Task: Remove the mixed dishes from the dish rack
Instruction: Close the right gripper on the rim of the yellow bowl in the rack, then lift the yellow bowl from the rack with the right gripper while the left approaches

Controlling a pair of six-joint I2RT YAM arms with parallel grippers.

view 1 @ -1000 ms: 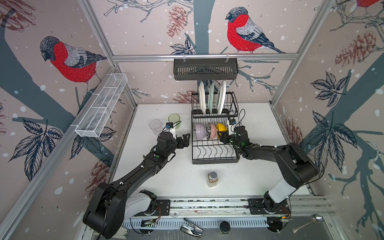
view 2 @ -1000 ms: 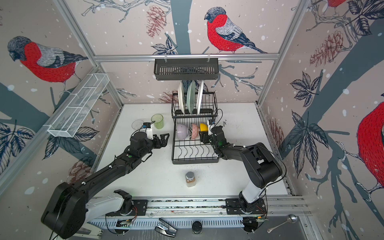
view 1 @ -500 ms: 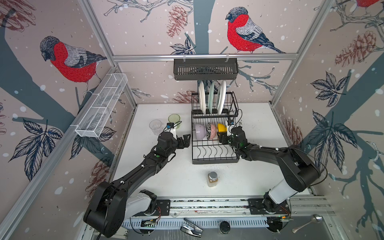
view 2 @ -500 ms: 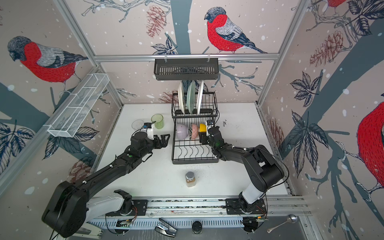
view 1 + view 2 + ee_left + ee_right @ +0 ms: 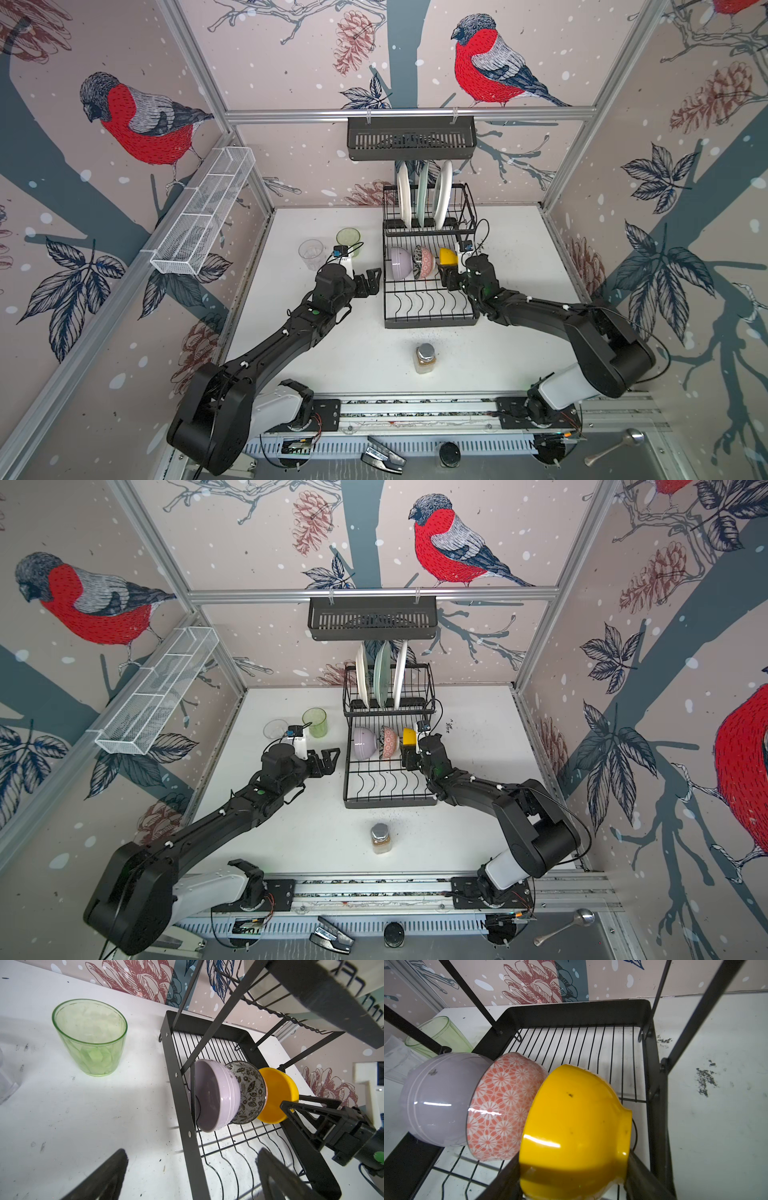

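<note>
1. Three bowls stand on edge in a touching row on the lower tier of the black wire two-level dish rack (image 5: 430, 322). They are a lilac glazed bowl (image 5: 438, 1101), a pink flower-patterned bowl (image 5: 504, 1109) and a yellow glossy bowl (image 5: 571, 1122). The yellow one is at the end of the row on the right arm's side of the rack.
2. The right gripper (image 5: 574, 1159) reaches in from that side of the rack. Its jaws appear clamped on the yellow glossy bowl, one at the rim side and one at the foot.
3. The step in hand is judged to be lifting this bowl out of the rack. Part it from the pink bowl first, because the two touch and the neighbour may roll once its support goes.
4. Stay below the rack's raised tier, where three plates (image 5: 422, 195) stand upright. Withdraw through the rack's open side, clear of the slanted struts.
5. The glaze is smooth and curved, so move slowly and keep the bowl from swinging.
6. The left gripper (image 5: 192, 1153) hovers over the white bench (image 5: 83, 1115) just beside the opposite side of the rack. Its jaws are wide apart and empty.
7. A green ribbed tumbler (image 5: 348, 237) and a clear ribbed tumbler (image 5: 311, 253) stand on the bench beside the rack. Set the bowl on bare bench, apart from both.
</note>
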